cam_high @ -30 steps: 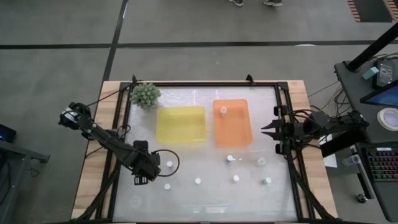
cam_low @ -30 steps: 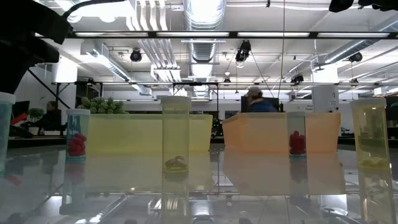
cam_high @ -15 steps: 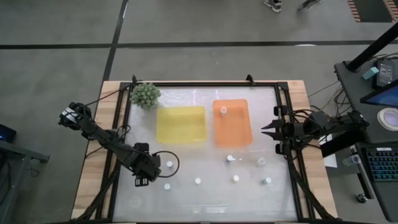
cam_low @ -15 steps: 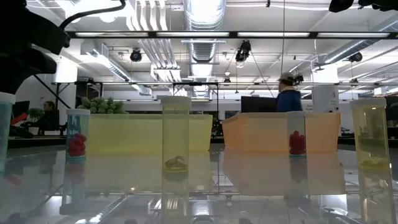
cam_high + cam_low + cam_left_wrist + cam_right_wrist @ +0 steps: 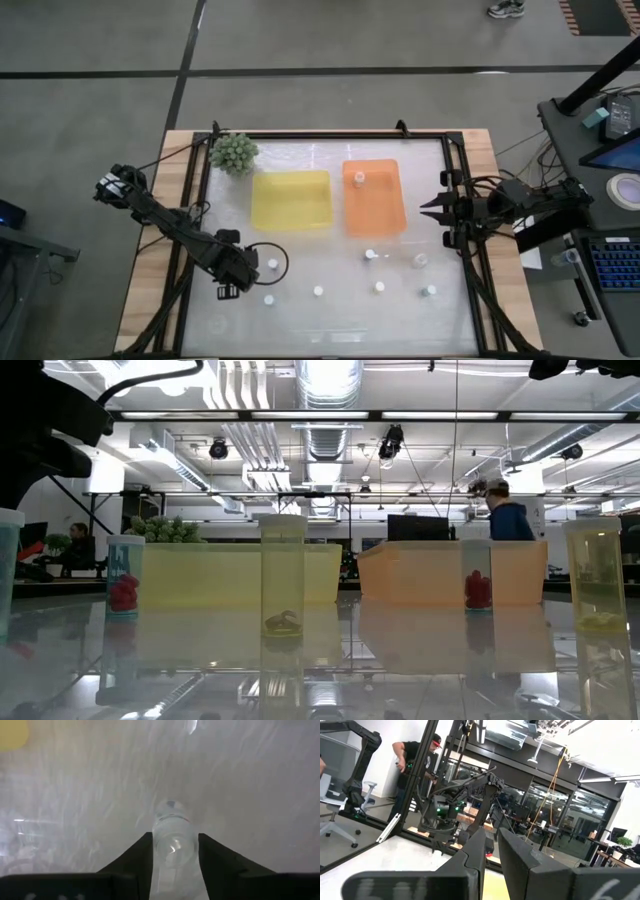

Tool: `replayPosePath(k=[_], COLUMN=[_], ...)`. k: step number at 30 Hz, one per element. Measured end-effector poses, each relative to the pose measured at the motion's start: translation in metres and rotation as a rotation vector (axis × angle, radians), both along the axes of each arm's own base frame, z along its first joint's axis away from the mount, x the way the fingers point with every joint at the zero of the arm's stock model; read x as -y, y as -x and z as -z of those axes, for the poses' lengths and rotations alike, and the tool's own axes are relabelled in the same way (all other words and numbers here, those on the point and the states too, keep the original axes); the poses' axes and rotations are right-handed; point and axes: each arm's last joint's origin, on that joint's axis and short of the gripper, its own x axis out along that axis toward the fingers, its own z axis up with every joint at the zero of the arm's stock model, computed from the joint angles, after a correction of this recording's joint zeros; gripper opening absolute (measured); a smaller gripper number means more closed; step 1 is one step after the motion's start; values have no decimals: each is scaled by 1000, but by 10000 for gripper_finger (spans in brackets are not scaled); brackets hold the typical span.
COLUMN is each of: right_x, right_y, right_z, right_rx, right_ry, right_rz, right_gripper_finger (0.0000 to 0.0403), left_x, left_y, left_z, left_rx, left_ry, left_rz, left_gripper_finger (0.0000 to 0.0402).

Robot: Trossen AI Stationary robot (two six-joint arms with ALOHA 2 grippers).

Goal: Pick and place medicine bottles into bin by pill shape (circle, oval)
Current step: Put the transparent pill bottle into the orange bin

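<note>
Left gripper (image 5: 174,851) hovers part open at a bottle (image 5: 172,832) at near-left of desk (image 5: 330,320); light, slippery, grip mid-body.

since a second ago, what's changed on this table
The person in the room behind walked further right, and the left hand's fingers drew closer together. Nothing else on the table shifted: the left hand stays low with a medicine bottle between its part-open fingers, the other bottles stand where they were, and the right hand waits at the table's right edge.

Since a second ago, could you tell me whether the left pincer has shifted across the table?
No. In the high view the left pincer sits at the same spot below the yellow tray, beside the same bottle.
</note>
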Motion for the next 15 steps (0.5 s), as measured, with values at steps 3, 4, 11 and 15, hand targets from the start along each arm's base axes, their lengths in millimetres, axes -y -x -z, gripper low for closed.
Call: replayPosePath(k=[3, 4, 11, 15], right_x=[0, 0, 0, 0], right_y=[0, 0, 0, 0], right_z=[0, 0, 0, 0], right_rx=[0, 0, 0, 0], right_ry=[0, 0, 0, 0], right_rz=[0, 0, 0, 0], right_gripper_finger=[43, 43, 43, 43], left_x=[0, 0, 2, 3], left_y=[0, 0, -3, -6], left_z=[0, 0, -6, -19], left_rx=[0, 0, 13, 18], left_ry=[0, 1, 15, 18], left_rz=[-2, -2, -4, -25], left_gripper_finger=[108, 108, 108, 108])
